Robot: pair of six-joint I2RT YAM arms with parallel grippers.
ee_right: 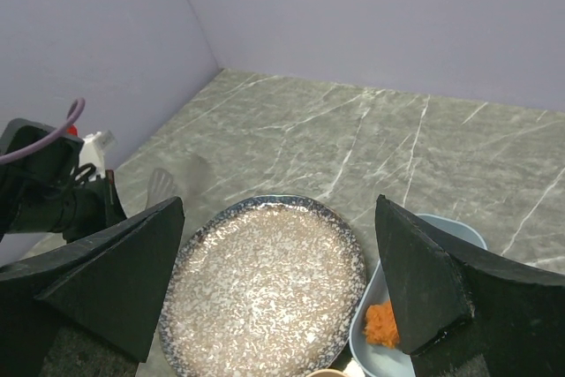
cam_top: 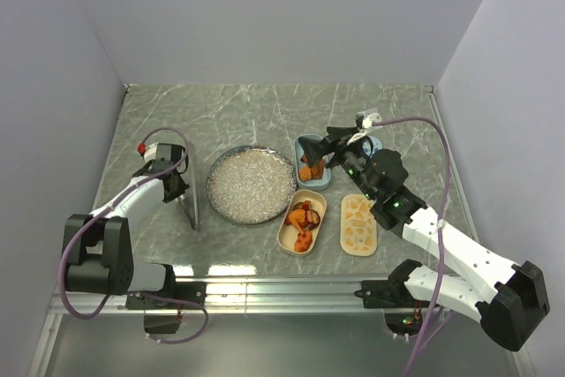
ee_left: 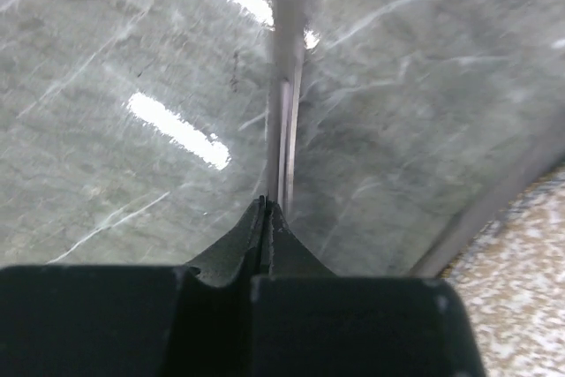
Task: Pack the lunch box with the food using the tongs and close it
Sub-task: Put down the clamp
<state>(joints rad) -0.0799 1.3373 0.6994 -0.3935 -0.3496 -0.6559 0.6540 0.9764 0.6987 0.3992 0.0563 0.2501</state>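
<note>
The food sits in two oval lunch box tubs: orange chunks (cam_top: 306,171) in the blue tub (cam_top: 312,142) and orange, reddish and dark pieces (cam_top: 301,218) in the tan tub (cam_top: 315,199). A patterned tan lid (cam_top: 358,224) lies to the right of them. My left gripper (cam_top: 173,181) is shut on the metal tongs (cam_top: 192,213), which lie low along the table left of the plate; in the left wrist view the tongs (ee_left: 284,121) run straight out from the shut gripper (ee_left: 267,204). My right gripper (ee_right: 274,293) hangs open above the blue tub (ee_right: 463,227), empty, with one orange chunk (ee_right: 380,324) beside its right finger.
A round silvery speckled plate (cam_top: 252,184) with nothing on it lies between the tongs and the tubs, its rim (ee_left: 530,297) close to my left gripper. Purple walls close in the marble table on three sides. A metal rail (cam_top: 282,289) runs along the near edge.
</note>
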